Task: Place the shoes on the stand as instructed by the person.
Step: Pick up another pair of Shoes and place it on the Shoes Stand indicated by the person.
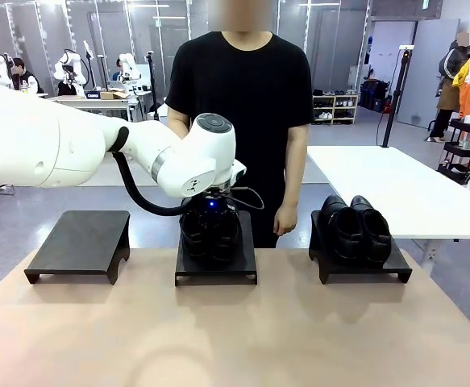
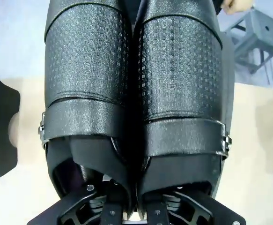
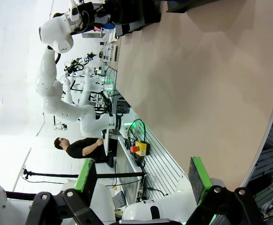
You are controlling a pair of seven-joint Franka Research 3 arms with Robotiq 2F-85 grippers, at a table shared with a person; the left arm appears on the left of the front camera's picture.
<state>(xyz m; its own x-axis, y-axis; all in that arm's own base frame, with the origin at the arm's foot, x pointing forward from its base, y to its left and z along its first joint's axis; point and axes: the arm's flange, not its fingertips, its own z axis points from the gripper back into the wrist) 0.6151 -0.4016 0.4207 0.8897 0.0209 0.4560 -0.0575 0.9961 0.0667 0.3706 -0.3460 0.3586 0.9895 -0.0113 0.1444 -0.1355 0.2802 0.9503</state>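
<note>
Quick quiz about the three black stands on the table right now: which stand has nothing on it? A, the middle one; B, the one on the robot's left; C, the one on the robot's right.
B: the left stand is bare, while the middle stand carries the buckle-strap shoes under the left gripper, and the right stand carries the other pair of black shoes.
</note>
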